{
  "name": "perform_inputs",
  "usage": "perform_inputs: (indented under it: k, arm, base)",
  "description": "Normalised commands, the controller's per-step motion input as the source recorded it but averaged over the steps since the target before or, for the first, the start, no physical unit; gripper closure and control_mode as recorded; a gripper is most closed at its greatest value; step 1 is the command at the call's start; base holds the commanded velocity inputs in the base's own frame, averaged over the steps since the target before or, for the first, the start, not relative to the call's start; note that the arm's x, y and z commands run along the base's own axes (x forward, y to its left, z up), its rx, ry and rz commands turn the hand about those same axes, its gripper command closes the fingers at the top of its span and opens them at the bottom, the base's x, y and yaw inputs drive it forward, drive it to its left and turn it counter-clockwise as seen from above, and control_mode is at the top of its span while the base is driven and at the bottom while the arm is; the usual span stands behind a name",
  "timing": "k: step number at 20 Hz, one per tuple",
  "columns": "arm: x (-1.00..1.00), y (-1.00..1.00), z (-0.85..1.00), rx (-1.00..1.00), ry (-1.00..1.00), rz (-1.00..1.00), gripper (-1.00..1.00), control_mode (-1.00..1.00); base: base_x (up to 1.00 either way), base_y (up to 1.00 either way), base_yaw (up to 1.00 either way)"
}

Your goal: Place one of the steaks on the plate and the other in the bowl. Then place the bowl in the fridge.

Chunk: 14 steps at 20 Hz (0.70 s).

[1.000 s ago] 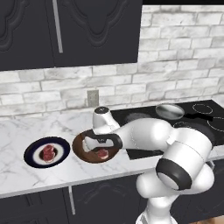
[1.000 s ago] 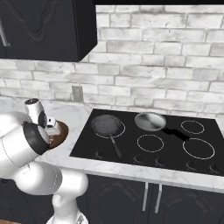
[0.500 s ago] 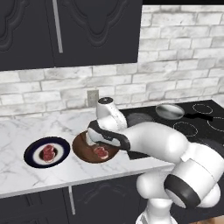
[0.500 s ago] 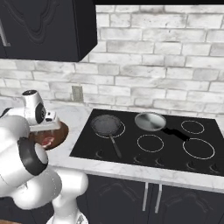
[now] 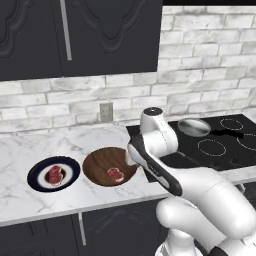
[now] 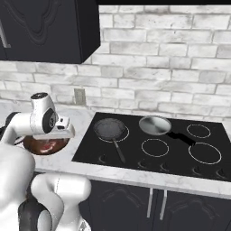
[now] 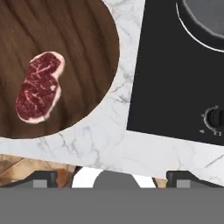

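Brown wooden bowl [image 5: 102, 161] on the table [image 5: 20, 150] holds one steak [image 5: 115, 174], its right rim hidden by the arm; the hand [image 7: 111, 176] is spread apart, empty.

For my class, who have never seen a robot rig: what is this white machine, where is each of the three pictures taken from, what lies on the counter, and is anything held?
The white machine is a robot arm with a two-finger gripper. Two pictures come from cameras behind it, left and right; the third looks down from its hand. On the marble counter sits a navy plate with one steak, and beside it a wooden bowl with the other steak. To the right is a black hob carrying a dark pan and a silver-grey pan. The gripper is open, over the counter's front edge beside the bowl, holding nothing.
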Motion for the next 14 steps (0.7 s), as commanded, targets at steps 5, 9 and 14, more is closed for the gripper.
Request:
perform_inputs:
  k: [5,9,14]
  arm:
    - [-0.54,-1.00,0.23,0.00,-0.01,-0.19,-1.00,-1.00]
    - [-0.04,-0.52,0.03,0.01,0.00,-0.09,-1.00,-1.00]
    - [-0.05,0.00,-0.01,0.00,0.00,-0.04,-1.00,-1.00]
  base:
    - [0.00,0.00,0.00]
    - [0.00,0.00,0.00]
    - [0.00,0.00,0.00]
